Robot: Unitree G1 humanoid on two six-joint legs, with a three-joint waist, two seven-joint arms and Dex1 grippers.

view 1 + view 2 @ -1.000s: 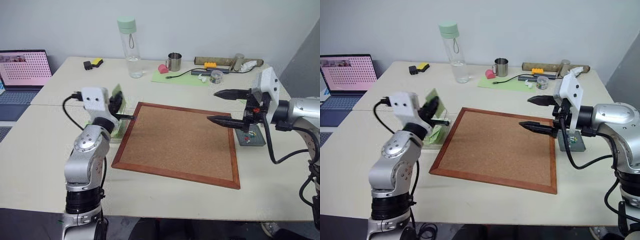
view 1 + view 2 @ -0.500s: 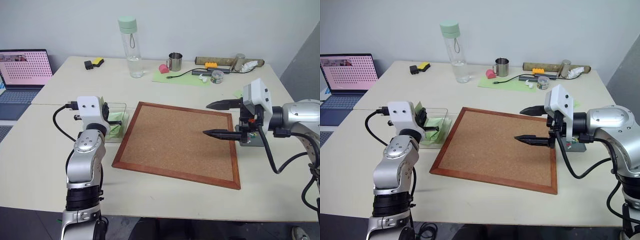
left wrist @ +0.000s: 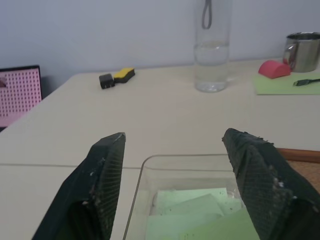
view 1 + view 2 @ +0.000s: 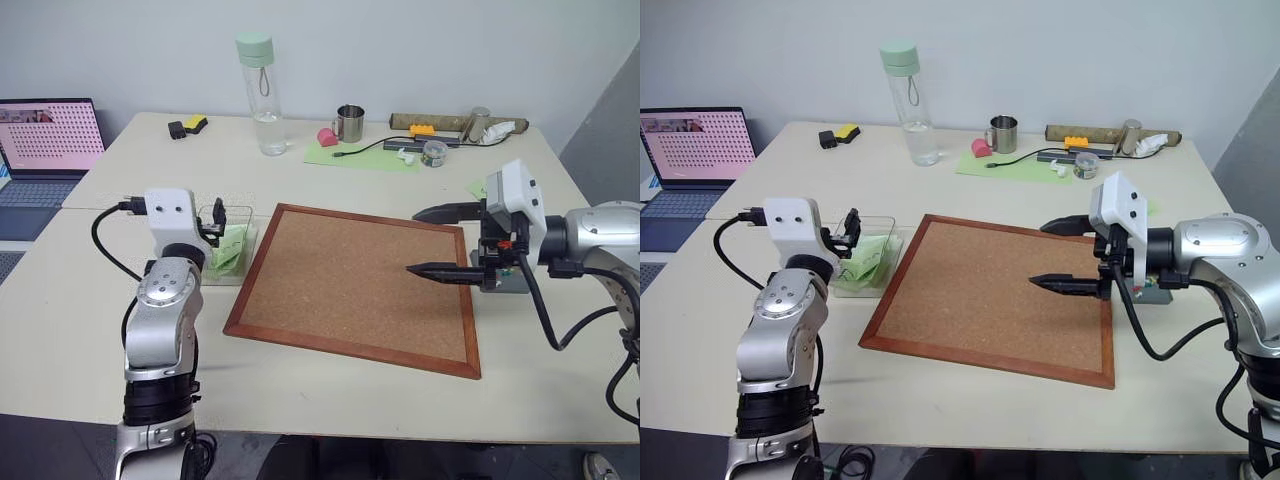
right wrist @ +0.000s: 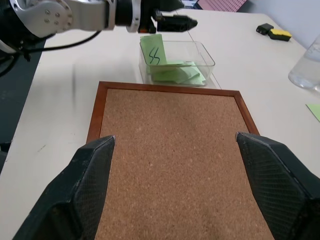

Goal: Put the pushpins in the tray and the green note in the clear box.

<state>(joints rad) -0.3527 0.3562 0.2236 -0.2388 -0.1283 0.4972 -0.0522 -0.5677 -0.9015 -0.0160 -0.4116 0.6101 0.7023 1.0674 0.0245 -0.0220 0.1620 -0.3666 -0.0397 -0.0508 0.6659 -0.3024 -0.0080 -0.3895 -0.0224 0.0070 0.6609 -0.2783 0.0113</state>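
The clear box point(image 4: 243, 214) stands on the table just left of the corkboard. Light green slips point(image 5: 176, 75) lie inside it. One green slip with black scribble point(image 5: 152, 50) leans upright against the box's wall. My left gripper point(image 4: 216, 218) hovers at the box's left end, open and empty, its fingers point(image 3: 107, 165) well above the rim point(image 3: 187, 158). My right gripper point(image 4: 432, 242) is open and empty above the corkboard's right edge. The dark grey tray point(image 4: 512, 282) sits behind it, mostly covered. The pushpins are mostly hidden.
The wood-framed corkboard point(image 4: 360, 285) fills the table's middle. At the back stand a water bottle point(image 4: 259, 95), a metal cup point(image 4: 349, 123), a large green sheet point(image 4: 360, 155) with a cable, and small clutter. A laptop point(image 4: 50, 140) sits far left. A green scrap point(image 4: 478, 187) lies beyond the right gripper.
The left gripper opened and let a green slip drop into the clear box, then shifted left and lower. The right gripper stayed open and sank slightly.
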